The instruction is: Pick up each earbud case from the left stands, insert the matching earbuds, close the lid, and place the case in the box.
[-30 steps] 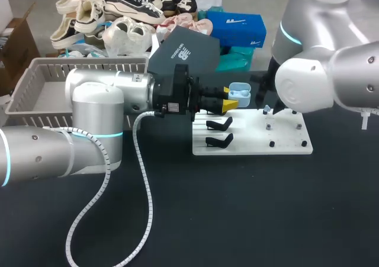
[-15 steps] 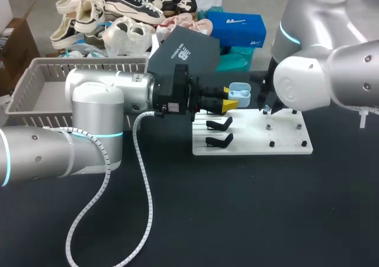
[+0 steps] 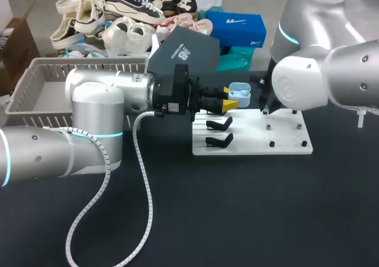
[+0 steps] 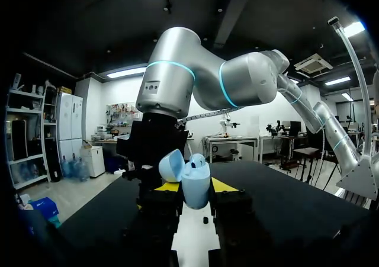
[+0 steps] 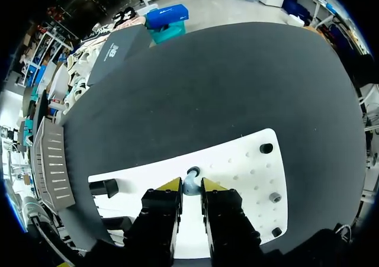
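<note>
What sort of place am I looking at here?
Probably a robot test lab: a black table, the left pincer holding an open case, the right pincer over a white board of stands.

Right arm [image 3: 320,80] just beyond left hand [image 3: 230,99]

Two robot arms are showing, the left arm [image 3: 95,110] and the right arm [image 3: 323,80]. One light blue earbud case [image 3: 239,91] is standing open. Three black stands, the far stand [image 3: 219,123], the middle stand and the near stand [image 3: 219,140], are sitting on one white board [image 3: 290,135]. Some pale earbuds are showing there. One grey box [image 3: 35,83] is sitting far left.
</note>
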`<state>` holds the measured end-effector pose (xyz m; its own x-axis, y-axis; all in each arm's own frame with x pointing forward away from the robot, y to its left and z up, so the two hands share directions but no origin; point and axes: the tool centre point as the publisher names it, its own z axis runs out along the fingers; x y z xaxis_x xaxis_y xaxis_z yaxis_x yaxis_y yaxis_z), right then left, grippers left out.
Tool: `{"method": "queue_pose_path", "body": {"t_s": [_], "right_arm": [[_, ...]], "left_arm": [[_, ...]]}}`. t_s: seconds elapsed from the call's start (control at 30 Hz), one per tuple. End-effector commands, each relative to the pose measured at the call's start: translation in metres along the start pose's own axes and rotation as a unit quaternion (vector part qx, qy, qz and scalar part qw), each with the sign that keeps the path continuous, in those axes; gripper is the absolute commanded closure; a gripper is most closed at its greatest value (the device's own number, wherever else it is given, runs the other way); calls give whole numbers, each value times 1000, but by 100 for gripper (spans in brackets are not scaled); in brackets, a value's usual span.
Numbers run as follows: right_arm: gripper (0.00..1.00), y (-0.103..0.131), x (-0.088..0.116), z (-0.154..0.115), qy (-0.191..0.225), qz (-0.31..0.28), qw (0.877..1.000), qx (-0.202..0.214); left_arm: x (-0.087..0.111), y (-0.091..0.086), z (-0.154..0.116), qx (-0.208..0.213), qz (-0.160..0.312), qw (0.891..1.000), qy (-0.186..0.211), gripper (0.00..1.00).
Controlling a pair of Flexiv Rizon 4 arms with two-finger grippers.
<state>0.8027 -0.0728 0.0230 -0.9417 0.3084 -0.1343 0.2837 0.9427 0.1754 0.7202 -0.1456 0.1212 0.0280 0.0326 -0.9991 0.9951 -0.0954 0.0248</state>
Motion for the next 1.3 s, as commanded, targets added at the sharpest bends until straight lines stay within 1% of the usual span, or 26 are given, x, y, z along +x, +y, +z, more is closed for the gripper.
{"method": "queue_pose_path", "body": {"t_s": [0.03, 0.2, 0.27, 0.47, 0.73, 0.9, 0.93, 0.97, 1.13, 1.2, 1.3], "right_arm": [[100, 0, -1, 0, 0, 1, 1000, 2], [100, -1, -1, -4, -3, 1, 1000, 2], [100, -2, 0, -9, -6, 2, 1000, 1], [100, -6, 1, -32, -21, 2, 1000, -10], [100, -18, -3, -64, -51, 20, 998, -19], [100, -24, -3, -99, -74, 20, 996, -33], [100, -24, -2, -102, -76, 19, 996, -35], [100, -23, 1, -113, -78, 13, 996, -41], [100, -15, 13, -148, -67, -17, 996, -56], [100, -7, 22, -166, -51, -41, 996, -67], [100, 4, 32, -181, -50, -77, 994, -56]], "left_arm": [[0, 1, 0, 1, 0, 1000, 0, 100], [0, 1, 0, 1, 0, 1000, 0, 100], [0, 1, 0, 1, 0, 1000, 0, 100], [0, 1, 0, 1, 0, 1000, 0, 100], [0, 1, 0, 1, 0, 1000, 0, 100], [0, 1, 0, 1, 0, 1000, 0, 100], [0, 1, 0, 1, 0, 1000, 0, 100], [0, 1, 0, 1, 0, 1000, 0, 100], [0, 1, 0, 1, 0, 1000, 0, 100], [0, 1, 0, 1, 0, 1000, 0, 100], [0, 1, 0, 1, 0, 1000, 0, 100]]}}
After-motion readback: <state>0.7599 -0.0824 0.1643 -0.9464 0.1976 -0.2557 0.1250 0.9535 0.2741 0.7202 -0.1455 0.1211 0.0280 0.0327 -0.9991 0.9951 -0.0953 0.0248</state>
